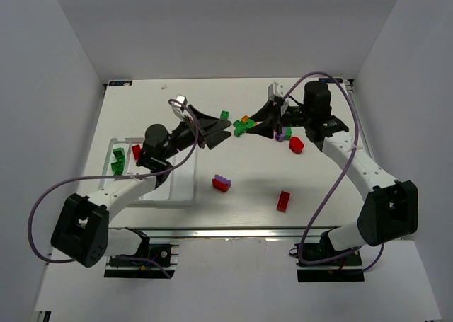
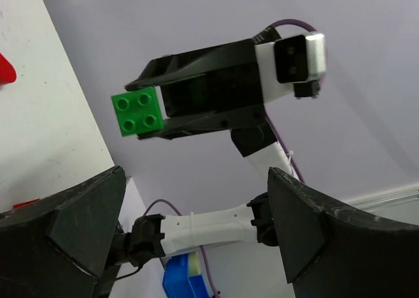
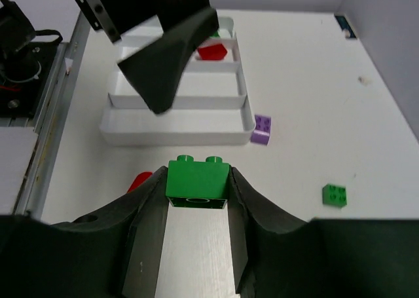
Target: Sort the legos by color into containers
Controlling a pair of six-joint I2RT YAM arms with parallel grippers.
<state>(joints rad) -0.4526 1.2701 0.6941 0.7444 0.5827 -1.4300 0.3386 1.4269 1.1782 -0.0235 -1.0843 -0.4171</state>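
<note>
The right gripper (image 3: 196,188) clamps a small green studded plastic brick (image 3: 196,177) between its fingertips, over the far middle of the white table (image 1: 322,184). The left gripper (image 2: 196,175), just left of it, gapes wide, holding nothing. The shallow white plastic tray (image 3: 177,131) lies near left.

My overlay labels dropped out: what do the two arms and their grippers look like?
Both the left arm and right arm have white links joined by bulky black joint housings. The left gripper and right gripper are black with broad wedge-shaped fingers. A purple cable runs along each arm, and a white camera block sits on each wrist.
</note>
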